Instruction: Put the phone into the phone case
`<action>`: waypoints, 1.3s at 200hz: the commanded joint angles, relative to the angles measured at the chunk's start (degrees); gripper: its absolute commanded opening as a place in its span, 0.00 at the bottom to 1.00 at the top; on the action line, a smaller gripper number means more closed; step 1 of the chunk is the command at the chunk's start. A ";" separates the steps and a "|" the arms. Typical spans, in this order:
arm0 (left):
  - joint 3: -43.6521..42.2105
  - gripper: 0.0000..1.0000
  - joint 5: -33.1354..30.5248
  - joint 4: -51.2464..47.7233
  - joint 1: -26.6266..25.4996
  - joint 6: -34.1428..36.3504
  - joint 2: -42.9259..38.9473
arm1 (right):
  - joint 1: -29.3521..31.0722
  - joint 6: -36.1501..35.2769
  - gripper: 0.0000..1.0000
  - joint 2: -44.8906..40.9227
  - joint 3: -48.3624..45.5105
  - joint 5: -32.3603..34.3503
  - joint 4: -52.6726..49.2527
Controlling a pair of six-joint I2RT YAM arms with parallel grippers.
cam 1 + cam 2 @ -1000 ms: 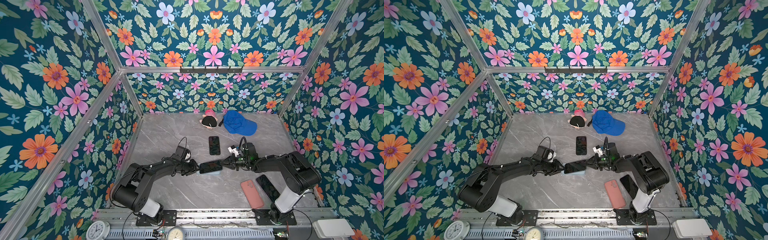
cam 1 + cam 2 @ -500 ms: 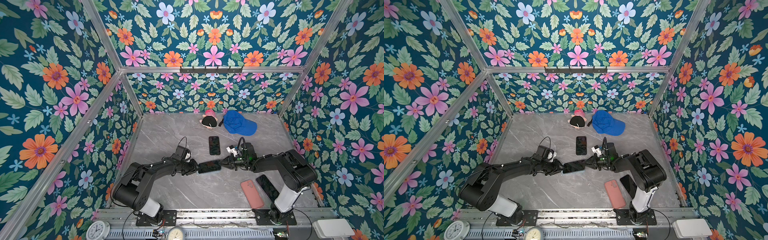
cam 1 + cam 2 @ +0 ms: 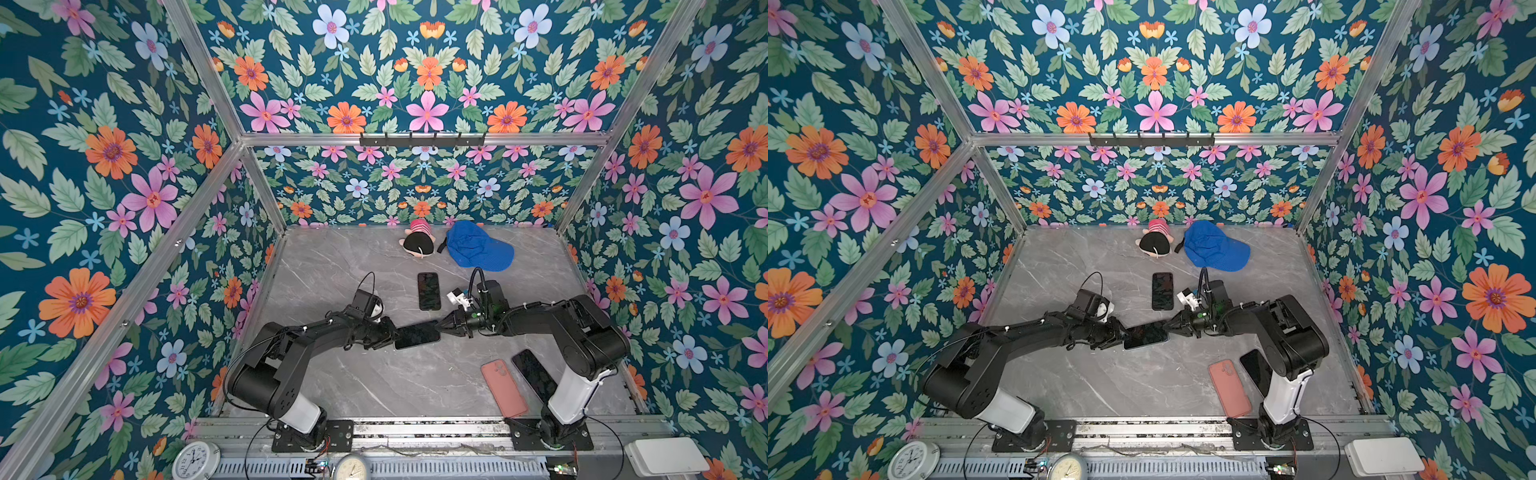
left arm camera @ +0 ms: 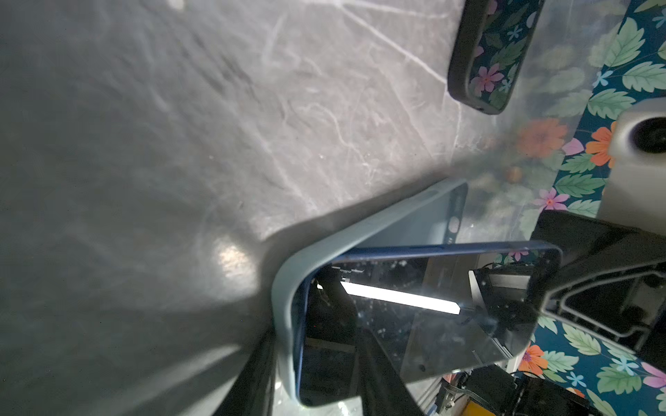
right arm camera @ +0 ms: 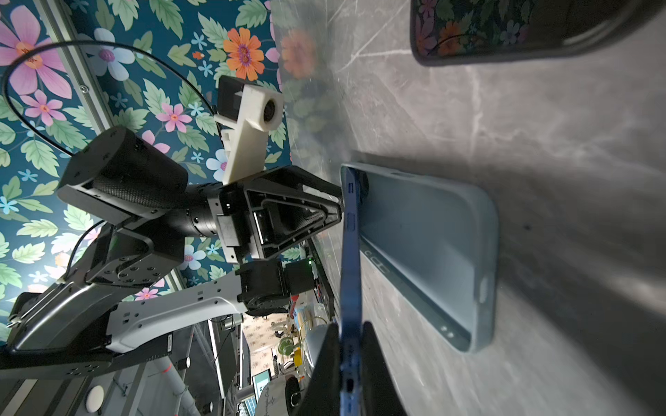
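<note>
— Where's the phone (image 3: 417, 334)?
— Middle of the bench (image 3: 374, 386), between both arms, tilted: its left end sits in the phone case (image 5: 425, 252), its right end raised.
— And the fingers?
— Right fingers (image 5: 322, 367) clamped on the phone's right end; left fingers (image 3: 384, 332) are part open at the case's left end, phone inside.

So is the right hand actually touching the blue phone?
Touching. The right wrist view shows the right hand pinching the blue phone by its edge.
</note>
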 commanded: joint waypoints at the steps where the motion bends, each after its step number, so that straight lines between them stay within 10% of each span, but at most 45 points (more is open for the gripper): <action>1: 0.44 0.40 -1.58 -1.11 0.06 1.56 0.40 | 0.09 -3.37 0.00 -0.67 0.29 -3.04 -3.54; 260: -2.88 0.40 -0.40 3.70 -0.55 -2.27 -2.01 | 0.63 -2.28 0.00 4.80 2.04 0.69 -2.97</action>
